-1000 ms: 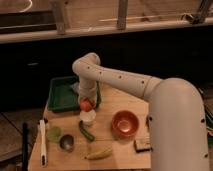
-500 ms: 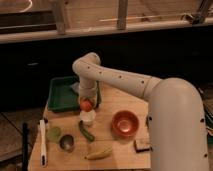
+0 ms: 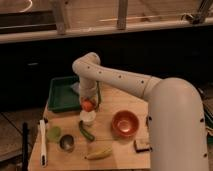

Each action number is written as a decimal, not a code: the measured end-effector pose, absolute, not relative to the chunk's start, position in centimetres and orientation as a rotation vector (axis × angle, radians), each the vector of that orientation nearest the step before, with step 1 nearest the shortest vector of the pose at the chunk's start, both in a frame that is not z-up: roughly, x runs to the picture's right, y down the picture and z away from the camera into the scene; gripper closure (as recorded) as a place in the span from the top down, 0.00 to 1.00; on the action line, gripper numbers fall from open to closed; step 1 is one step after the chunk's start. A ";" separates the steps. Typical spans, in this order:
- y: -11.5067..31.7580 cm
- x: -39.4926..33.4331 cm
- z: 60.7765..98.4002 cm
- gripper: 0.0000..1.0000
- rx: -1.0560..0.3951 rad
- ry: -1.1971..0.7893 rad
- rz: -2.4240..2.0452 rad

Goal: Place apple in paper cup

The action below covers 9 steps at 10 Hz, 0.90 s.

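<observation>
The apple (image 3: 88, 104) is a small red-orange fruit held between the fingers of my gripper (image 3: 88, 103). It hangs just above the white paper cup (image 3: 88, 118), which stands upright on the wooden table (image 3: 107, 102). The apple's lower edge is close to the cup's rim; I cannot tell whether they touch. My white arm reaches in from the right and bends down over the cup.
A green tray (image 3: 62, 93) lies at the table's back left. An orange-red bowl (image 3: 125, 123) is right of the cup. A green pepper (image 3: 85, 131), a grey metal cup (image 3: 66, 143), a light green round thing (image 3: 53, 133), a banana (image 3: 98, 153), a white utensil (image 3: 43, 142) and a brown block (image 3: 142, 145) lie nearby.
</observation>
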<state>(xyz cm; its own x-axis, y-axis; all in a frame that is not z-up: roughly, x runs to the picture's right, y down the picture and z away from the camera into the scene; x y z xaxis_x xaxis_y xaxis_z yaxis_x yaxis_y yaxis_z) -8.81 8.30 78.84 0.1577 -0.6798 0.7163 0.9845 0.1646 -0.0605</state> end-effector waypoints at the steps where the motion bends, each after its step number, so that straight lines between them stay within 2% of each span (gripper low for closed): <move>1: 8.3 -8.8 78.8 0.46 -0.606 -0.619 -1.300; 3: 8.2 -8.7 78.8 0.40 -0.610 -0.618 -1.298; 4: 8.2 -8.8 78.8 0.40 -0.612 -0.620 -1.299; 6: 8.2 -8.8 78.7 0.52 -0.613 -0.612 -1.303; 7: 8.2 -8.8 78.7 0.55 -0.612 -0.609 -1.302; 9: 8.1 -8.8 78.8 0.50 -0.612 -0.609 -1.302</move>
<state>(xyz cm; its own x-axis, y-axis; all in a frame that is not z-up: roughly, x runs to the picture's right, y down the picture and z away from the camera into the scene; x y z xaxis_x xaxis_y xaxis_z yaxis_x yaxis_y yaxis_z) -8.82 8.11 78.77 0.1609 -0.6819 0.7135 0.9847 0.1598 -0.0693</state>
